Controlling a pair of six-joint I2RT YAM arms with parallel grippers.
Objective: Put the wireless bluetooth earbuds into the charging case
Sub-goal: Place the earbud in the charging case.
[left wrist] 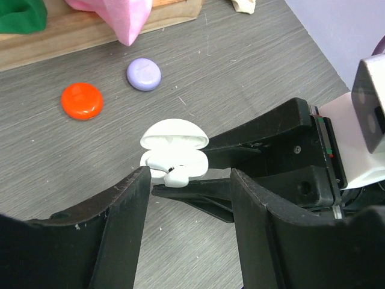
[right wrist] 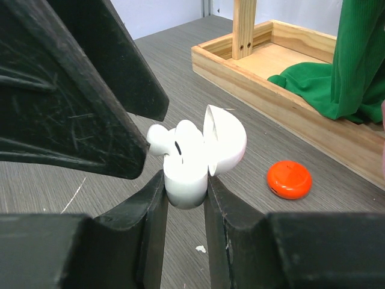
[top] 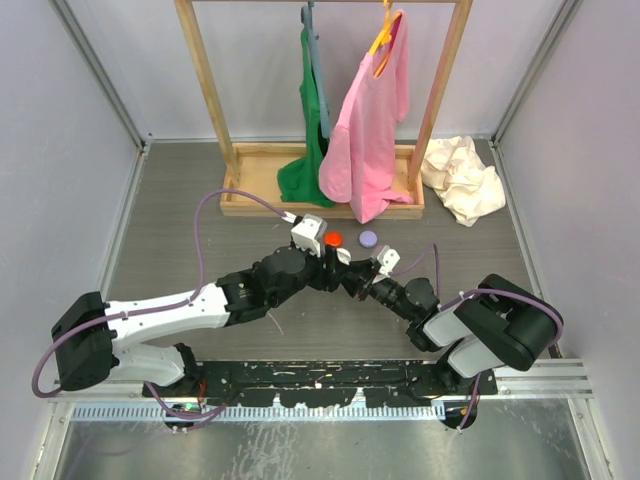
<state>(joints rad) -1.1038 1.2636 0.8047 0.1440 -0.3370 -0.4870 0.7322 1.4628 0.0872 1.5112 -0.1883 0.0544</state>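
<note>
The white charging case (right wrist: 186, 180) has its lid (right wrist: 227, 139) flipped open, and my right gripper (right wrist: 185, 180) is shut on its body well above the table. Two white earbuds (right wrist: 174, 139) stick up out of the case; one leans out toward the left. In the left wrist view the case (left wrist: 174, 147) sits just past my left gripper (left wrist: 189, 195), with an earbud (left wrist: 178, 176) at its near edge. The left jaws stand open with a finger of my right gripper showing between them. From above, both grippers meet at mid-table, the left gripper (top: 335, 262) against the right gripper (top: 353, 276).
A red disc (top: 333, 239) and a purple disc (top: 368, 239) lie just beyond the grippers. Behind them stands a wooden clothes rack (top: 320, 205) with green and pink shirts. A cream cloth (top: 462, 178) lies at the back right.
</note>
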